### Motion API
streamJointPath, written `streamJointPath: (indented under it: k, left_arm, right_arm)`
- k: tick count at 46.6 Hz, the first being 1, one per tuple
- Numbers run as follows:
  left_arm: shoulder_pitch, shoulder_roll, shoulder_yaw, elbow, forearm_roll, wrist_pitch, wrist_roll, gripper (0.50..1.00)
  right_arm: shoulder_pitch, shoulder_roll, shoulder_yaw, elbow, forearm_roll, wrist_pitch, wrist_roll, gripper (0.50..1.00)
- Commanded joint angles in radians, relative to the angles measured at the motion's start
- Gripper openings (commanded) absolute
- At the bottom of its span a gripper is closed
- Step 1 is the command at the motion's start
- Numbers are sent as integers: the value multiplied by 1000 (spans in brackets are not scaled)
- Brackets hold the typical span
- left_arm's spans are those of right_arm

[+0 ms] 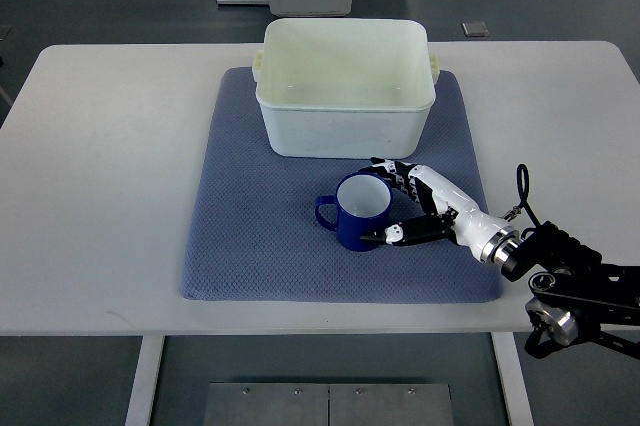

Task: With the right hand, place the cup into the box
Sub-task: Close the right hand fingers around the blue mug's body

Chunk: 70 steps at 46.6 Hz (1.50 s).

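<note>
Top view, looking steeply down, shows a white bench (100,186) carrying a blue-grey mat (250,236) with a fine quilted, diamond-patterned weave. Everything below is placed relative to that mat.

At the mat's far edge stands the box (345,86), a white plastic tub, rectangular with rounded corners, a rolled rim and small lugs at its two ends. Its walls look smooth and slightly translucent, and its inside shows only a bare pale floor.

Near the mat's middle, toward the near side and just in front of the box, the cup (360,214) stands upright. It is a dark blue glossy mug with a white interior, round mouth facing up, its loop handle pointing to the picture's left. Nothing shows inside it.

The right robot hand (405,208), white shell with black jointed fingers, reaches over the mat's near right part from the right edge. Its fingers curl around the cup's right side, one at the rim and one low on the wall, open and not gripping it while the cup rests on the mat.
</note>
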<state>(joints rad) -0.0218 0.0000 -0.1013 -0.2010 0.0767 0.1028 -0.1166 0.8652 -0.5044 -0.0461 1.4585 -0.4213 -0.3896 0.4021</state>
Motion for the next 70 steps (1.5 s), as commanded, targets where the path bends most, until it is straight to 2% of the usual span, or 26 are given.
streamJointPath:
  k: [1, 11, 49, 62, 70]
  left_arm:
    - [-1, 0, 0, 0, 0, 0, 0, 1000]
    - [0, 0, 0, 0, 0, 0, 0, 1000]
    - [0, 0, 0, 0, 0, 0, 0, 1000]
    - [-1, 0, 0, 0, 0, 0, 0, 1000]
    - [0, 0, 0, 0, 0, 0, 0, 1000]
  right_arm:
    - [0, 7, 0, -4, 9, 0, -2, 998]
    - [8, 33, -15, -4, 15, -38, -6, 998]
    - [41, 87, -52, -23, 47, -61, -14, 979]
    - [71, 96, -87, -23, 48, -89, -12, 868]
    - [92, 101, -120, -23, 61, -106, -11, 755]
